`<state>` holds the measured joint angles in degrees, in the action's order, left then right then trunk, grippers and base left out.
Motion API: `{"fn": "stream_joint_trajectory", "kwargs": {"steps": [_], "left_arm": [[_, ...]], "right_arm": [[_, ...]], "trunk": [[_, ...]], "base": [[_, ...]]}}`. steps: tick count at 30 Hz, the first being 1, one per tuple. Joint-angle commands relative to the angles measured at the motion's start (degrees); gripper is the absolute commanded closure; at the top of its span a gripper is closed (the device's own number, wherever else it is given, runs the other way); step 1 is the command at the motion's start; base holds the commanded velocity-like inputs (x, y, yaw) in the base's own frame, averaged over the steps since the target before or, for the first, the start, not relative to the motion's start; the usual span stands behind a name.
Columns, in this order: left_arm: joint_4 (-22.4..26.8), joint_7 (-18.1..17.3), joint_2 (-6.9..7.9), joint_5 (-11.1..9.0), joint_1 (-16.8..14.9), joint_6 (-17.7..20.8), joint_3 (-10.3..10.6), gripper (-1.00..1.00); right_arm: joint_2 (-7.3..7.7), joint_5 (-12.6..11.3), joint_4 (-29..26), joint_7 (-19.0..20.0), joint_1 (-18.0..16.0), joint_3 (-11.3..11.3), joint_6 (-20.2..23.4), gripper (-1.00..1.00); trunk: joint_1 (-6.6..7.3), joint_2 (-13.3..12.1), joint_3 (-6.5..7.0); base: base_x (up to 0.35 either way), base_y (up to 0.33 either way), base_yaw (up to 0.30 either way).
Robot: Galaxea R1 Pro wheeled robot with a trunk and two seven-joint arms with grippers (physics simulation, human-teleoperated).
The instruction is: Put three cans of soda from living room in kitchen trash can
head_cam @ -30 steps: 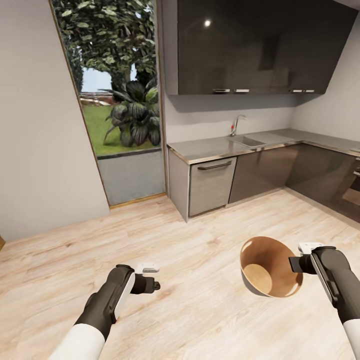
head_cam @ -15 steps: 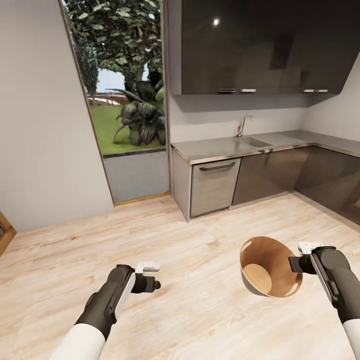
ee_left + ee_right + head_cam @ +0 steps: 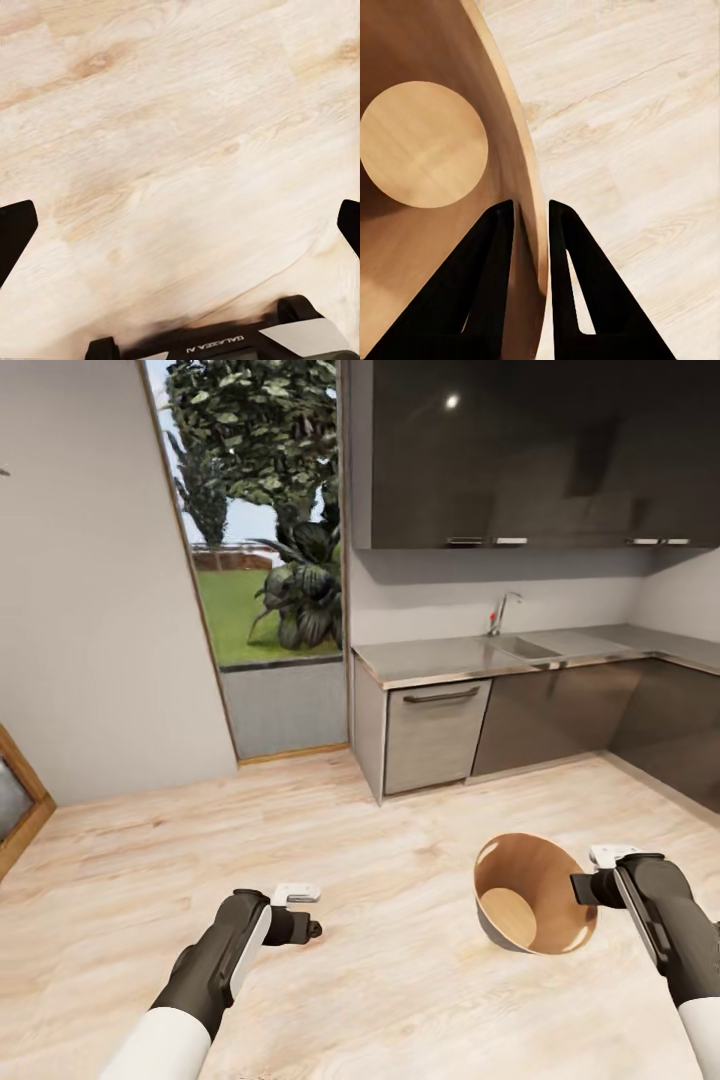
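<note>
The trash can [image 3: 541, 865], a round tapered bin with a smooth orange-brown inside, hangs tilted above the wood floor at the lower right of the head view. My right gripper [image 3: 584, 887] is shut on its rim. In the right wrist view the two black fingers [image 3: 492, 259] pinch the bin's wall [image 3: 427, 255], one inside and one outside, and its round bottom [image 3: 424, 144] is bare. My left gripper [image 3: 304, 912] hovers over the floor at the lower left, open and empty, its fingertips [image 3: 15, 231] wide apart. The soda cans are out of view.
A grey kitchen counter [image 3: 430, 658] with a sink and tap [image 3: 503, 612] runs along the back right, with a dishwasher front [image 3: 432, 732] and dark upper cabinets [image 3: 520, 450]. A tall glass door [image 3: 265, 560] shows a garden. A wooden frame [image 3: 15, 805] is at the left edge.
The whole view has shifted: the counter and door sit further right and a wooden frame has appeared at the left, so the camera turned. Both arms and the bin hold their pose.
</note>
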<state>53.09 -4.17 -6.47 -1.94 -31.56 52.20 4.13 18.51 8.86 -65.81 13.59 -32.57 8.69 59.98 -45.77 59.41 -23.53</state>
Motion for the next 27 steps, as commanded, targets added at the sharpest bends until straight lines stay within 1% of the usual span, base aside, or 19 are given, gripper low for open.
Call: {"fn": "stream_joint_trajectory", "kwargs": {"steps": [1,7,12,20,27], "left_arm": [[0.0,0.01,-0.01,0.0,0.0,-0.02,0.0,-1.0],[0.0,0.05,-0.08,0.01,0.0,-0.06,0.0,-1.0],[0.0,0.1,-0.1,0.01,0.0,-0.07,0.0,-1.0],[0.08,0.12,-0.2,0.01,0.0,-0.08,0.08,-1.0],[0.1,0.12,-0.2,-0.09,0.0,-0.09,0.06,-1.0]], "right_arm": [[-0.07,-0.31,-0.02,0.24,-0.03,0.02,0.02,1.0],[-0.23,-0.25,-0.02,0.21,-0.03,0.04,0.02,1.0],[-0.23,-0.22,-0.02,0.2,-0.03,0.07,0.02,1.0],[-0.27,-0.17,-0.02,0.13,-0.03,0.04,0.02,1.0],[-0.31,-0.16,-0.02,0.12,-0.03,0.02,0.02,1.0]], "trunk": [[0.0,0.01,0.01],[0.0,0.01,0.01],[0.0,0.01,0.01],[0.0,0.01,0.01],[0.0,0.01,0.01]], "base": [[0.0,-0.3,0.279],[-0.036,-0.301,0.284],[-0.148,-0.285,0.288],[-0.267,-0.186,0.289],[-0.317,-0.075,0.289]]}}
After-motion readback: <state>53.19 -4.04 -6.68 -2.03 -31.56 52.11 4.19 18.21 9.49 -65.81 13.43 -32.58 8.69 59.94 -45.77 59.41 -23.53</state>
